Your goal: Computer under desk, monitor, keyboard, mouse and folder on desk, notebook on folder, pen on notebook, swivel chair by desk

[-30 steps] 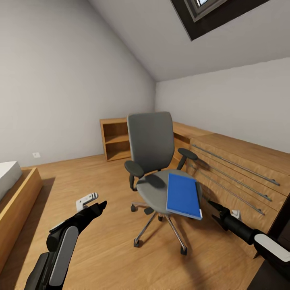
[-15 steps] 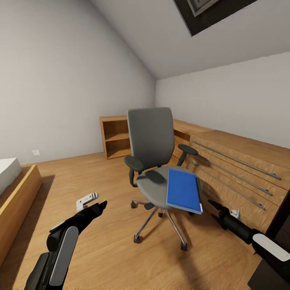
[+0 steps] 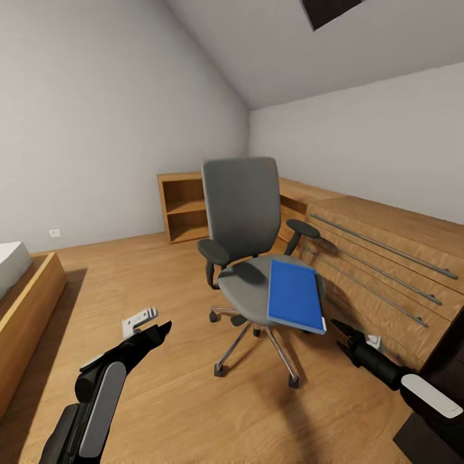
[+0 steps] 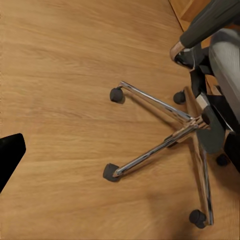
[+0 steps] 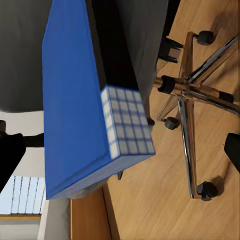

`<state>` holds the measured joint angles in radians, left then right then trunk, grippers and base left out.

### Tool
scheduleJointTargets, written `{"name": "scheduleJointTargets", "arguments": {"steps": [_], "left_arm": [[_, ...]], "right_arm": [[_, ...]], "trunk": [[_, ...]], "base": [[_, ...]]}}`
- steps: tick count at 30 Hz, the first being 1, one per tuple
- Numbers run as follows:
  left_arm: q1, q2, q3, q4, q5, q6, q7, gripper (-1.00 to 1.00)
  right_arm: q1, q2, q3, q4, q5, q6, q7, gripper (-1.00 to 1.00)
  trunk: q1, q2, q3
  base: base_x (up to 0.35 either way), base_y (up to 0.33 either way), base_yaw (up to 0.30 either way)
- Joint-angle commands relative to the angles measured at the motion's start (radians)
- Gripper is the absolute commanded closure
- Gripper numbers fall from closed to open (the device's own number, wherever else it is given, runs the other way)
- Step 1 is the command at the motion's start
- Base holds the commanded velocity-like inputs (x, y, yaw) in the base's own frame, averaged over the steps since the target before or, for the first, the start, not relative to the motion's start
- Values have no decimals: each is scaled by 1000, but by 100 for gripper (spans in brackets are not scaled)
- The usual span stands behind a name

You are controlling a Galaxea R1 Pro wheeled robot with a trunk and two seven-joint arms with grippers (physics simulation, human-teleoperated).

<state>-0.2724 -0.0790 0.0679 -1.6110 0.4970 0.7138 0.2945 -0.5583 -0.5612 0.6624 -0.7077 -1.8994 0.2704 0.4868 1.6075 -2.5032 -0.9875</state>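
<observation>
The swivel chair stands on the wood floor beside a light wood drawer unit. The left wrist view adds its chrome base and castors; its seat is cut off there. The folder lies flat on the seat, long axis running from the backrest toward the right gripper, just ahead of its widely parted fingertips. The right wrist view shows a gridded label on its near end. The left gripper hovers empty; I cannot tell its gap.

One swivel chair, one folder, two end effectors, perhaps four drawer rails.
</observation>
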Motion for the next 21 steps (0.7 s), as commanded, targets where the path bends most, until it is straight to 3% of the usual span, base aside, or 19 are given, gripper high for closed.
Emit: {"name": "scheduleJointTargets", "arguments": {"steps": [1, 7, 13, 21], "left_arm": [[-1, -1, 1, -1, 11, 4, 8, -100], [-1, -1, 1, -1, 11, 4, 8, -100], [-1, -1, 0, -1, 12, 4, 6, -100], [-1, 0, 0, -1, 12, 4, 2, -100]], "right_arm": [[-2, 0, 6, 1, -11, 1, 4, -100], [-2, 4, 6, 1, -11, 1, 4, -100], [-2, 5, 8, 0, -10, 1, 5, -100], [-2, 37, 6, 8, -10, 1, 4, -100]], "trunk": [[0, -1, -5], [3, -2, -28], [3, -2, -28], [3, -2, -28]], "base": [[0, 0, 0], [0, 0, 0], [0, 0, 0], [0, 0, 0]]}}
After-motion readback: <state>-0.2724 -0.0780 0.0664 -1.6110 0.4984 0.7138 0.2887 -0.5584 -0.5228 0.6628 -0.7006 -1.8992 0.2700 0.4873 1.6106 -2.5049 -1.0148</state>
